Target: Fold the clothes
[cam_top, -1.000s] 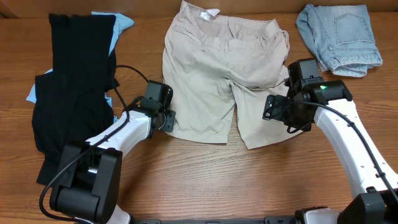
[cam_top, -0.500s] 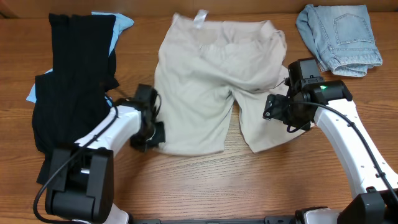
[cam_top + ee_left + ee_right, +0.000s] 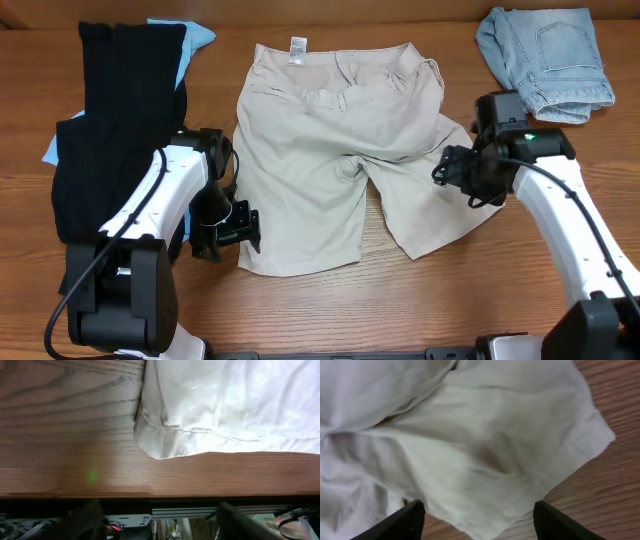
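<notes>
Beige khaki shorts (image 3: 330, 150) are shown spread out in the middle of a wooden surface (image 3: 330, 310). The waistband is turned away from the robot, with a white label (image 3: 297, 45) at its edge, and both legs are pointed toward the robot. A black garment (image 3: 120, 110), with a light-blue garment (image 3: 200, 38) under it, is laid well to the left of the shorts. Light-wash denim shorts (image 3: 545, 60) are bunched beyond their right waist corner.

The left tool (image 3: 228, 228) is held just outside the hem corner of the shorts' left leg, its fingers spread apart and nothing caught between them (wood, hem, and the table's edge with gear beyond it are shown in its wrist view). The right tool (image 3: 462, 178) is poised over the outer edge of the right leg, its fingers likewise apart and nothing gripped. Whether it touches the cloth cannot be told.

The fabric is judged to be light, soft cotton that is limp, easily creased, and likely to sag and drag rather than keep its shape. A hold is best taken at the stitched hem corners or the thicker waistband, where the layers are doubled.
</notes>
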Motion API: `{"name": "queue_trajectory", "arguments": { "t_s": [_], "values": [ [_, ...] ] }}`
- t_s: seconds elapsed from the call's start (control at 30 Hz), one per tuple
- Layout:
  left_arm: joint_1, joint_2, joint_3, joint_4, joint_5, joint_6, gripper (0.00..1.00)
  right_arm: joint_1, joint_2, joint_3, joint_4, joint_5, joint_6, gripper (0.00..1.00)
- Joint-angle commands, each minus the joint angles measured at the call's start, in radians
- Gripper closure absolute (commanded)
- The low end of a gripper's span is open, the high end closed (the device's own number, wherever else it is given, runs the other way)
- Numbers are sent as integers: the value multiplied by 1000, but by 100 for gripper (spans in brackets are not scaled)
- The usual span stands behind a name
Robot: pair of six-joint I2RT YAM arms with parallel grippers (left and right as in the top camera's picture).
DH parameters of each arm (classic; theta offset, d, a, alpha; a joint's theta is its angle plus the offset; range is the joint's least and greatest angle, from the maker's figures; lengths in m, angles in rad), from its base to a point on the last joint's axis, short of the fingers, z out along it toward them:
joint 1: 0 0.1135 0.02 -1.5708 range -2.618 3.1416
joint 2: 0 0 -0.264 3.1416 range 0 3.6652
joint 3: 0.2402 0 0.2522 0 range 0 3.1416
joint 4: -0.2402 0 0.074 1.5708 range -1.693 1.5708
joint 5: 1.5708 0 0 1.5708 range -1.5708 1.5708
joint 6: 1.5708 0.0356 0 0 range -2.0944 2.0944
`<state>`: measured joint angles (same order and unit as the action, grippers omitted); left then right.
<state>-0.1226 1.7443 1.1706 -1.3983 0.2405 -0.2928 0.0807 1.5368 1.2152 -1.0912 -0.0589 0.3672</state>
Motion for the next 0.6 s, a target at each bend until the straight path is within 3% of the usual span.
{"name": "queue_trajectory", "arguments": {
  "t_s": [0.0, 0.23, 0.5, 0.57],
  "values": [
    [-4, 1, 15, 15, 11, 54, 16, -44, 53, -28, 29, -3, -8, 32],
    [-10, 1, 154, 119, 12, 123, 16, -29, 133, -84, 124, -104, -34, 42],
    [-46, 1, 354, 380, 14, 309, 16, -18, 222, -145, 201, -179, -22, 41],
    [-69, 1, 375, 498, 15, 359, 9, -23, 240, -159, 204, -175, -2, 37]
  ]
}}
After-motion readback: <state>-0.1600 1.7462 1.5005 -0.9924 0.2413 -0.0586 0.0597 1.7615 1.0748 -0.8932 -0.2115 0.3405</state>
